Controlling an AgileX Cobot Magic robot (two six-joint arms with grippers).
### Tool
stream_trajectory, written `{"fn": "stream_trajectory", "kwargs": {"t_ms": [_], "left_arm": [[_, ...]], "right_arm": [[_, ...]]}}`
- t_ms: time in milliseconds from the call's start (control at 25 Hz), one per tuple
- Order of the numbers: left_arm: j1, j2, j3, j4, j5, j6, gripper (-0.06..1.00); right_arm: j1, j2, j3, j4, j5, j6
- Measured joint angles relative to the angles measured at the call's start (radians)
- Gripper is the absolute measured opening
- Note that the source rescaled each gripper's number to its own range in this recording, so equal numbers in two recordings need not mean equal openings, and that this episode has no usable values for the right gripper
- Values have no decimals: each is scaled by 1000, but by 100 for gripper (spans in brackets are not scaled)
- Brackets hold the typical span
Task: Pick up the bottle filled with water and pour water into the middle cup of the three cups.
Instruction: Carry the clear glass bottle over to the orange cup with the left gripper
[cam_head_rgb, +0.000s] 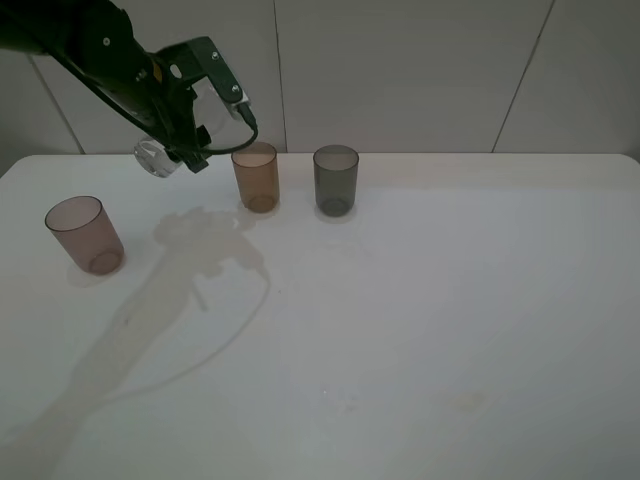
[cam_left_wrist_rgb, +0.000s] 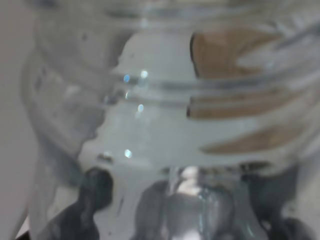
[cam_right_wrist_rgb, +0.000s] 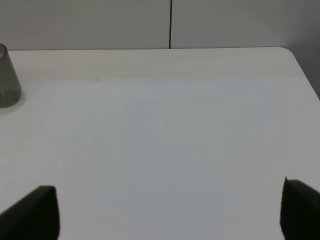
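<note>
My left gripper is shut on the clear bottle and holds it tilted in the air, just left of and above the amber middle cup. In the left wrist view the bottle fills the frame, and the amber cup shows through it. I cannot see a stream of water. The pinkish-brown cup stands at the left and the dark grey cup right of the amber one. My right gripper is open and empty over bare table, out of the exterior view.
The white table reaches to a white wall at the back. The arm's shadow lies across the table's left part. The grey cup shows at the edge of the right wrist view, far from the right gripper.
</note>
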Motion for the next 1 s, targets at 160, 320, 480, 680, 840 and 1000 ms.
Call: {"fn": "stream_trajectory", "kwargs": {"t_ms": [160, 320, 480, 680, 840, 1000], "left_arm": [[1, 8, -5, 48, -18, -1, 2], [1, 31, -6, 136, -19, -4, 2], [1, 56, -6, 219, -13, -4, 2], [1, 64, -6, 286, -2, -4, 2], [1, 65, -6, 334, 21, -4, 2], [1, 65, -6, 387, 53, -4, 2]], "right_arm": [[0, 0, 0, 0, 0, 0], [0, 0, 0, 0, 0, 0], [0, 0, 0, 0, 0, 0], [0, 0, 0, 0, 0, 0], [0, 0, 0, 0, 0, 0], [0, 0, 0, 0, 0, 0]]}}
